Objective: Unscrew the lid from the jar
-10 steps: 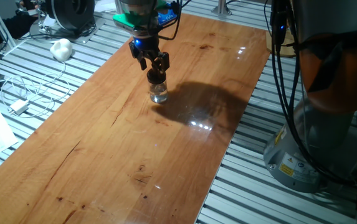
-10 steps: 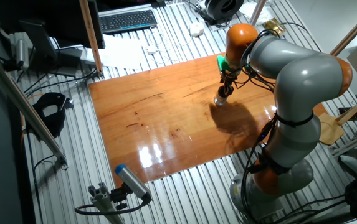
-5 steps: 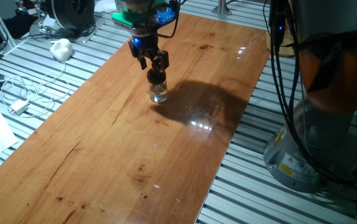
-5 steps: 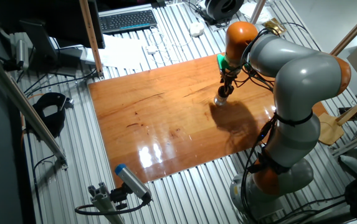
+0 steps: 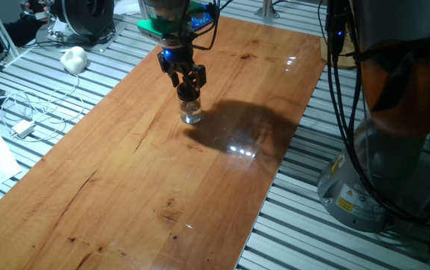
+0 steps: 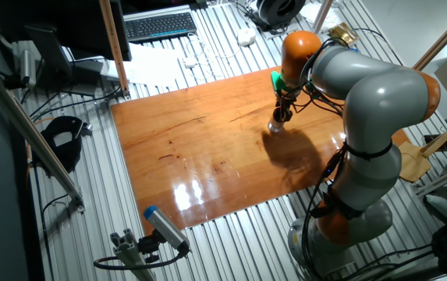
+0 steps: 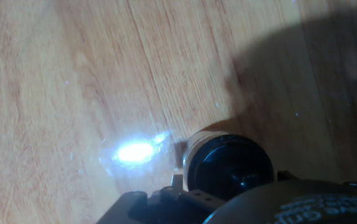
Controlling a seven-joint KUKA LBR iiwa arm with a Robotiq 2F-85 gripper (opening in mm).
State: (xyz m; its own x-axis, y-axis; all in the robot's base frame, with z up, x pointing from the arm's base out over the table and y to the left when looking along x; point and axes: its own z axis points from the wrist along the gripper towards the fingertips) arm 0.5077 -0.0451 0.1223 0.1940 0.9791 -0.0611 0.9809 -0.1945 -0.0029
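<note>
The small clear glass jar point(image 5: 192, 113) stands upright on the wooden table point(image 5: 124, 172), toward its far end. The black lid point(image 5: 189, 94) sits on top of it. My gripper point(image 5: 188, 82) comes straight down from above, and its two dark fingers close around the top of the lid. In the other fixed view the gripper point(image 6: 280, 116) and the jar point(image 6: 275, 127) look tiny under the arm. In the hand view the black lid point(image 7: 229, 167) fills the lower middle, with the jar's pale edge point(image 7: 192, 148) beside it; the fingers themselves are not clear there.
The robot's grey and orange base point(image 5: 383, 150) stands off the table's right edge. A white lump point(image 5: 73, 58), a charger with cables point(image 5: 24, 127) and paper lie on the slatted bench to the left. A keyboard point(image 6: 159, 26) lies beyond the table's far side.
The gripper has shifted slightly sideways on the lid. The jar stays in the same spot on the table.
</note>
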